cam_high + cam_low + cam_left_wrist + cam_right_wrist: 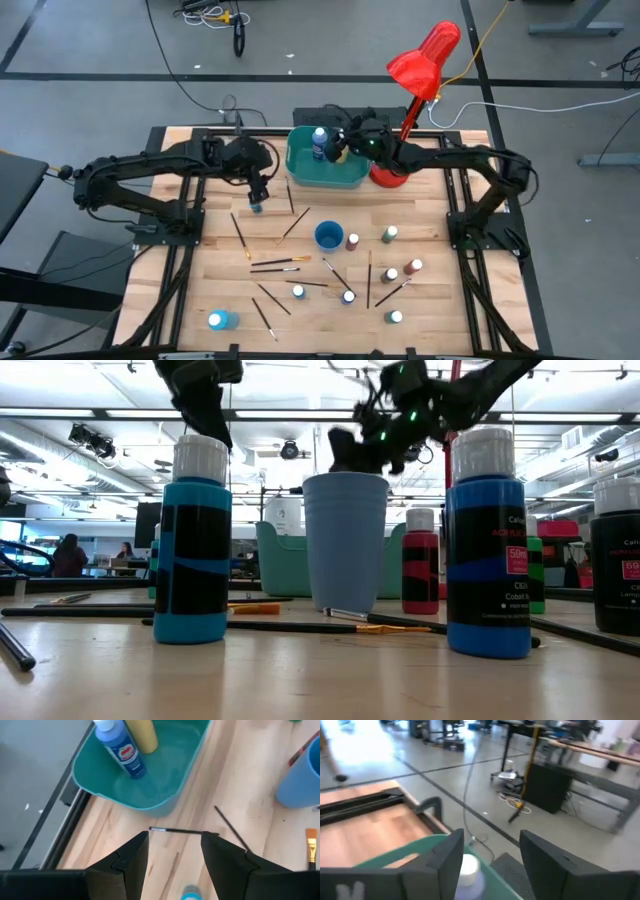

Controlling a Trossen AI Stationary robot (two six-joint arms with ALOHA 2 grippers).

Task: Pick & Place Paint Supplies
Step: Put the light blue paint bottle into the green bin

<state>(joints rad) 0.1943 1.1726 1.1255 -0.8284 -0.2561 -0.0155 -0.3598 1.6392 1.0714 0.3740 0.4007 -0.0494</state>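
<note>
With left hand point(257, 203) spread open above a white-capped teal bottle point(189, 893) beside tub point(300, 165), right hand point(337, 143) open over tub, gripping nothing.

A teal tub point(325, 172) is seen on the pale wooden table point(220, 280), with a blue, white-capped bottle point(120, 747) and a yellow bottle point(141, 732) inside it. A red lamp point(424, 57) is set beside the tub. A light blue cup point(329, 236) is shown among black-handled brushes point(276, 269). In the low view, a turquoise bottle point(193, 545) banded in black, a cobalt blue bottle point(487, 545) and a red bottle point(421, 565) are all topped with white caps. Both arms are coloured black.
</note>
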